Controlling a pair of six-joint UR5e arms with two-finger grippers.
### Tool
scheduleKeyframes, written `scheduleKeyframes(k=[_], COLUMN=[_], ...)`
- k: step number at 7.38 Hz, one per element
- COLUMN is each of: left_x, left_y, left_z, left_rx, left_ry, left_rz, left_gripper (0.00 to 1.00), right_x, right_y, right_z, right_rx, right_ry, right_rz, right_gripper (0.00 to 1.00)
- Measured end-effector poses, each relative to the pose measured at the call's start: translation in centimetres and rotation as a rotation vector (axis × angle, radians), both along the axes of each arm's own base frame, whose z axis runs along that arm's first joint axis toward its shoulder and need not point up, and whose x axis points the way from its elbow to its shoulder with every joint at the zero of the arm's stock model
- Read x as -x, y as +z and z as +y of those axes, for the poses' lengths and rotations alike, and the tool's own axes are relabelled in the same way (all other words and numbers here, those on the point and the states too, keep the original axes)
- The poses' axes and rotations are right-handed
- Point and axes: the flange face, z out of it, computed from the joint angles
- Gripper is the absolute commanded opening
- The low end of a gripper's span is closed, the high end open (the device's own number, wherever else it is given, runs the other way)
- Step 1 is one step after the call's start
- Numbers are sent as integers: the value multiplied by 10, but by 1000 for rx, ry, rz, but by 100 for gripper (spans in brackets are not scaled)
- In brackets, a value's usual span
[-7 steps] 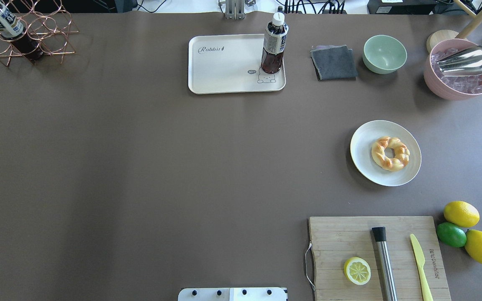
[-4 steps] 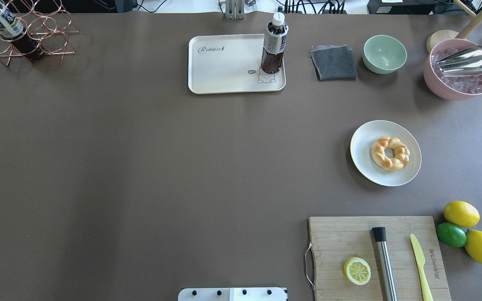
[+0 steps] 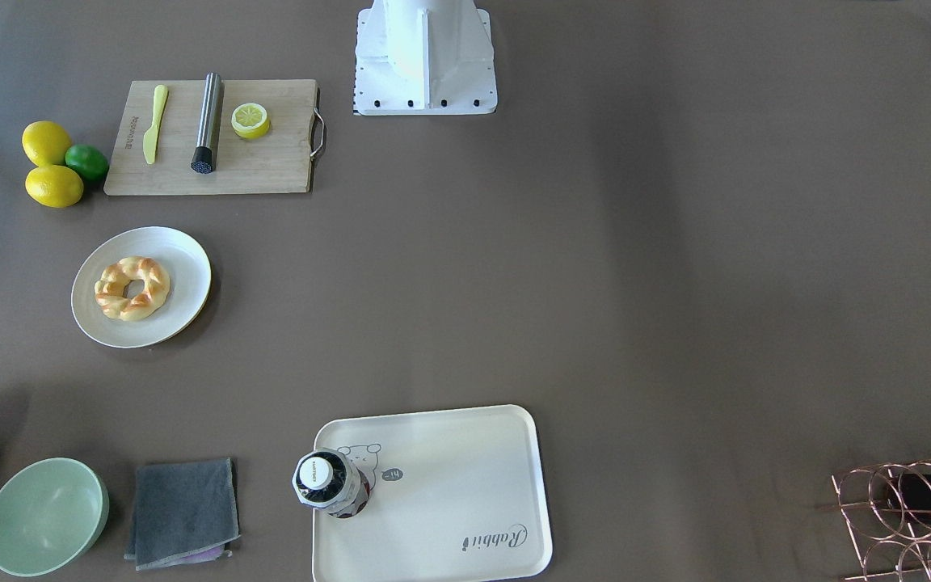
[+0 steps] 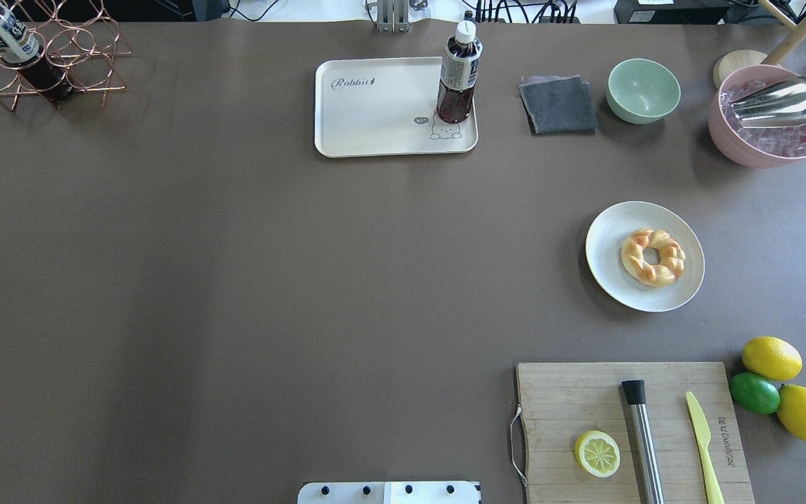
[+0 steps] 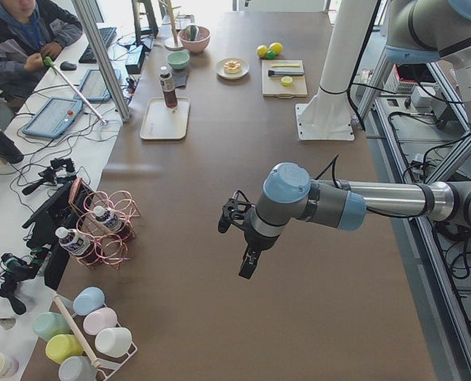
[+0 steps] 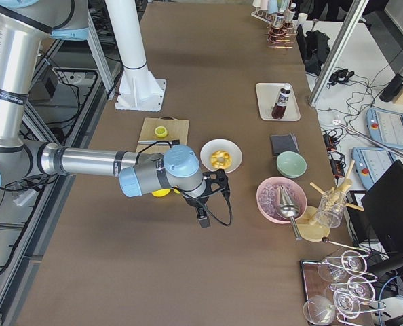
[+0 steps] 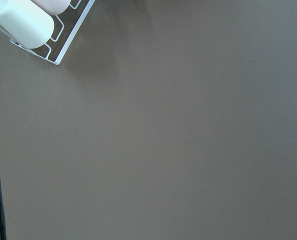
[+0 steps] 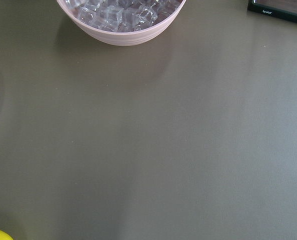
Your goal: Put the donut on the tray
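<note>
The donut (image 4: 653, 257) lies flat on a round white plate (image 4: 609, 234) on the right half of the desk (image 4: 235, 280), nothing touching it. The tray (image 4: 375, 105) sits well apart from it, near the far edge of the desk. A dark drink bottle (image 4: 457, 73) stands upright on the tray's end next to the bear drawing, and the rest of the tray surface is bare. Beside that end of the tray lie a folded grey cloth (image 4: 558, 105) and then a green bowl (image 4: 644, 89). Farther right, a pink bowl (image 4: 767, 150) holds ice cubes and a metal scoop (image 4: 777, 101).

Nearer the robot than the plate, a cutting board (image 4: 571, 399) carries a lemon half (image 4: 597, 453), a metal rod (image 4: 644, 441) and a yellow knife (image 4: 702, 437). Two whole lemons (image 4: 771, 358) and a lime (image 4: 754, 393) sit just beside the board.

The left hand (image 5: 247, 262) hangs over bare desk at the robot's left end, near a copper wire rack (image 5: 101, 226) holding bottles. The right hand (image 6: 201, 216) hangs over the desk to the right of the plate and the pink bowl, close to the whole lemons. Both show only from the side, so one cannot tell whether their fingers are spread or pressed together, and neither holds anything visible.
</note>
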Motion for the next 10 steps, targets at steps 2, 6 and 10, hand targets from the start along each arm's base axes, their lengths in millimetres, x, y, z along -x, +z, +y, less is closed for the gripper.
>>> scheduleKeyframes(k=[2, 6, 10], left_x=[0, 1, 1], left_y=[-1, 4, 14], left_z=[0, 2, 3], left_rx=[-2, 20, 53], left_ry=[1, -9, -23], left_rz=[5, 12, 18], left_gripper=[97, 97, 97], right_x=[0, 5, 76], right_y=[2, -1, -35], right_z=[3, 4, -44], right_rx=[1, 13, 200], right_ry=[-5, 2, 74], right_rz=[-5, -37, -116], right_gripper=[100, 99, 99])
